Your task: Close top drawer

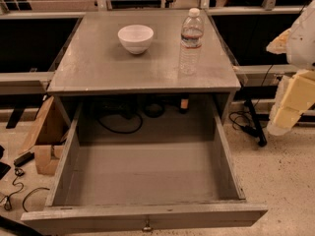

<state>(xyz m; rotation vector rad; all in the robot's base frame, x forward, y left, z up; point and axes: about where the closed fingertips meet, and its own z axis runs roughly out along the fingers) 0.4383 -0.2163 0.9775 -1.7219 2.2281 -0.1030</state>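
One drawer, the top drawer of a grey-painted wooden cabinet, stands pulled far out toward the camera, its deep plain box bare inside. Its flat front panel runs along the bottom edge of the view, with a small round brass knob at its centre, just above the edge of the frame. Behind the drawer's back wall, in the shadowed gap beneath the cabinet top, black cables loop across the floor.

On the cabinet top, a white bowl sits toward the rear, left of centre. A clear plastic water bottle with a white cap stands upright to the right of the bowl, well apart from it.

The robot's arm enters from the right edge of the view, its pale, cream-coloured segments hanging beside the cabinet's right side. The gripper is at the lower end of that arm, out to the right of the drawer and above the speckled floor, touching neither the drawer nor the cabinet. It is released.

A cardboard box leans by the cabinet's left side, with loose cords lying on the floor near it.
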